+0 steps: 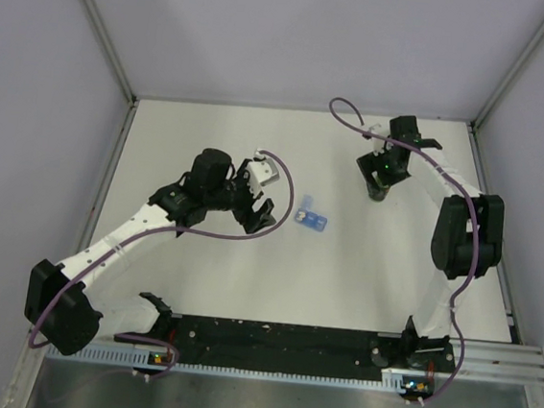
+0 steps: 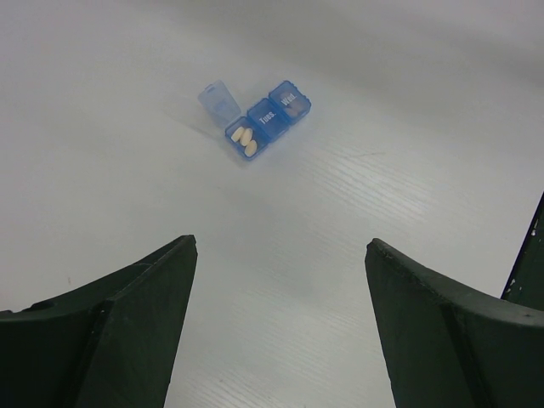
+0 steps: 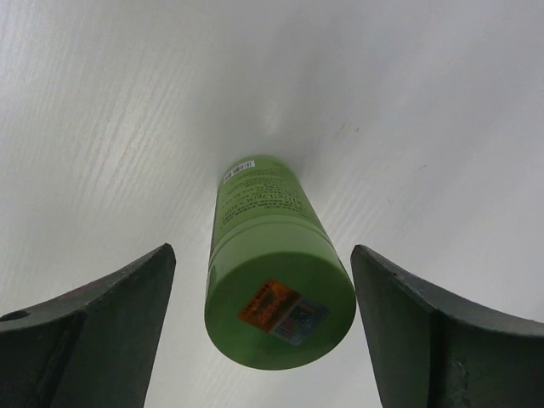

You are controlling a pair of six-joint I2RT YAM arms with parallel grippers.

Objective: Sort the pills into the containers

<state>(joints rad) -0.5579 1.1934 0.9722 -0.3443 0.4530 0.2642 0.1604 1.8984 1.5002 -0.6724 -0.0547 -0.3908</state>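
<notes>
My left gripper (image 2: 280, 246) has its two dark fingers spread wide with only bare table (image 2: 408, 195) between them, clamped on nothing. In its wrist camera the small blue pill box (image 2: 263, 119) lies flat on the table at about 12 o'clock from the fingertips, a touch toward 11, well apart from them. The box is a row of three compartments running from 7 o'clock to 1 o'clock. The 7 o'clock compartment is open, its clear lid (image 2: 219, 100) flipped up toward 11 o'clock, and three pale oval pills (image 2: 244, 139) lie inside it. The other two compartments are closed under lids with white lettering that I cannot read with certainty. From the overhead camera the box sits near the middle of the table, with the left gripper close by at its 9 o'clock. My right gripper (image 3: 262, 251) is at about 2 o'clock from the box, near the far edge. Its fingers are also apart, one on each side of a green bottle (image 3: 272, 255), with a visible gap on both sides. The bottle's flat end, bearing an orange and blue sticker, faces the wrist camera.
</notes>
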